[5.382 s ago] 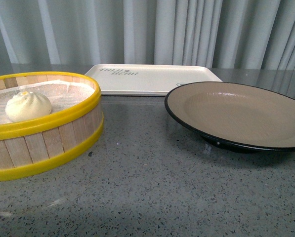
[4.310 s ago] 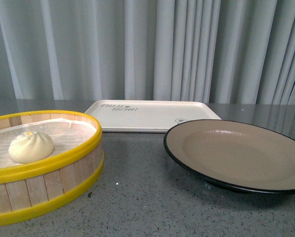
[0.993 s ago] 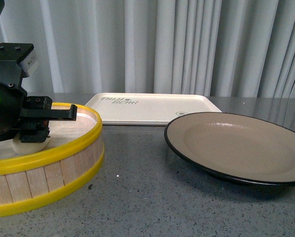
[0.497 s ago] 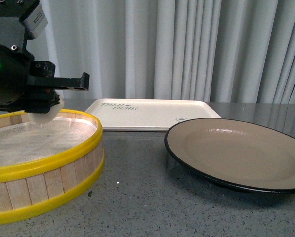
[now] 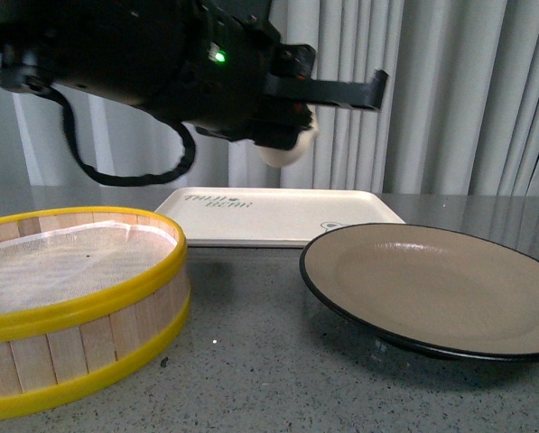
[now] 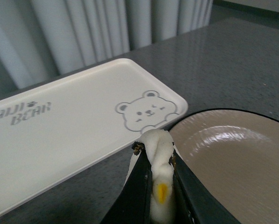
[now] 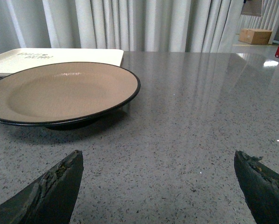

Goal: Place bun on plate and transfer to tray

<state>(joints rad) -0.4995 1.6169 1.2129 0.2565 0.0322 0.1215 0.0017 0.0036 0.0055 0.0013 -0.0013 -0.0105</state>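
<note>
Moved: left gripper (image 6: 160, 189) has swung away from the steamer basket (image 5: 79, 302) toward the plate (image 5: 432, 284), taking the bun (image 5: 288, 150) with it; half a second ago it hung over the basket's far rim.
Left gripper: its two dark fingers (image 6: 138, 186) are clamped on the bun from both sides, pinching it narrow between them.
Bun: held in the air, above and just beyond the plate's far-left rim; the left wrist view shows it over the spot where the tray corner meets the plate's rim, with its yellow spot turned to that camera.
Plate: flat on the grey table (image 5: 278, 379), its tan inside bare.
Tray (image 5: 278, 215): behind the plate, its bear-printed corner just beside the plate's black rim; whether they touch cannot be told.
Steamer basket: left of the plate and apart from it, with a white liner inside.
Right gripper (image 7: 158, 182): fingers spread wide, grasping nothing, low over the table near the plate but apart from it.
</note>
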